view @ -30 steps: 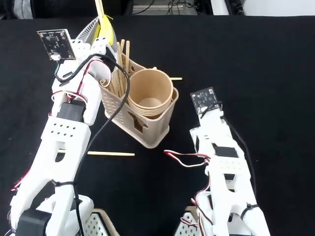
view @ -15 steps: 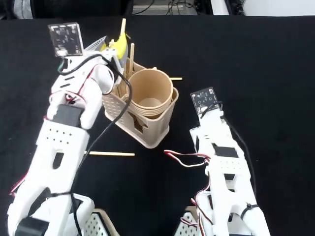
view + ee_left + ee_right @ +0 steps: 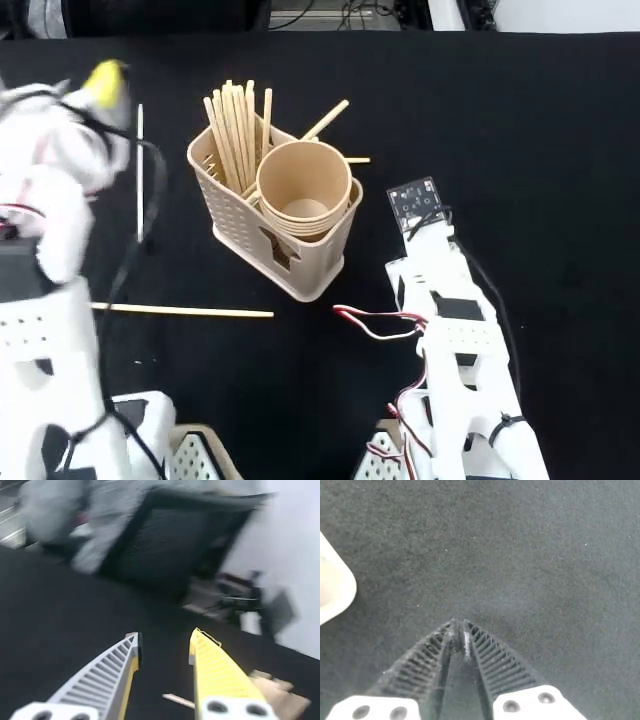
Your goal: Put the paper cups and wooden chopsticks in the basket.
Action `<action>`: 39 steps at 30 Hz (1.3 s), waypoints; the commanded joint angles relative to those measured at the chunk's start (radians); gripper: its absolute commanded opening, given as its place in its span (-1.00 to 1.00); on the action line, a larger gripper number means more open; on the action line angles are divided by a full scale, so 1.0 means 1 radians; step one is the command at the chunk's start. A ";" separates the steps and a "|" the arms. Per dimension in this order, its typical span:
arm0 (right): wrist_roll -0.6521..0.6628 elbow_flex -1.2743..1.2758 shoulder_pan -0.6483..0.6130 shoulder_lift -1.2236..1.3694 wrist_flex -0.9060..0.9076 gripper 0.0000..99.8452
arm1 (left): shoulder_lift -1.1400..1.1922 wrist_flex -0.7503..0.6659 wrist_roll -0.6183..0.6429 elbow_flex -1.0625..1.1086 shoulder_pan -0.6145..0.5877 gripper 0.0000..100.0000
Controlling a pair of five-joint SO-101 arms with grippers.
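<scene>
The left end effector [image 3: 165,637] is partly open, empty, likely readied for the loose chopstick [image 3: 139,170] lying near it; beyond, the basket [image 3: 300,265] is holding the paper cups [image 3: 305,180]. The right end effector [image 3: 459,625] is sitting pinched closed, idle.

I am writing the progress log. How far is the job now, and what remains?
Done: the paper cups sit stacked in the basket, a chopstick bundle beside them. In hand: nothing; the left gripper is open and empty, the right gripper shut on nothing. Left: one front chopstick on the table before the basket, a side chopstick toward the left arm, and a chopstick tip behind the basket.
</scene>
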 commanded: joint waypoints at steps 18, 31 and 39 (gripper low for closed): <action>0.006 -0.005 -0.011 -0.019 -0.020 -0.97 | 1.534 0.364 -0.207 -1.331 -0.012 -0.65; 0.006 0.004 -0.011 -0.025 -0.018 -0.97 | 1.840 0.299 -0.110 -1.618 -0.025 -0.66; 0.006 0.004 -0.011 -0.025 -0.018 -0.97 | 1.832 0.229 -0.114 -1.471 -0.024 -0.65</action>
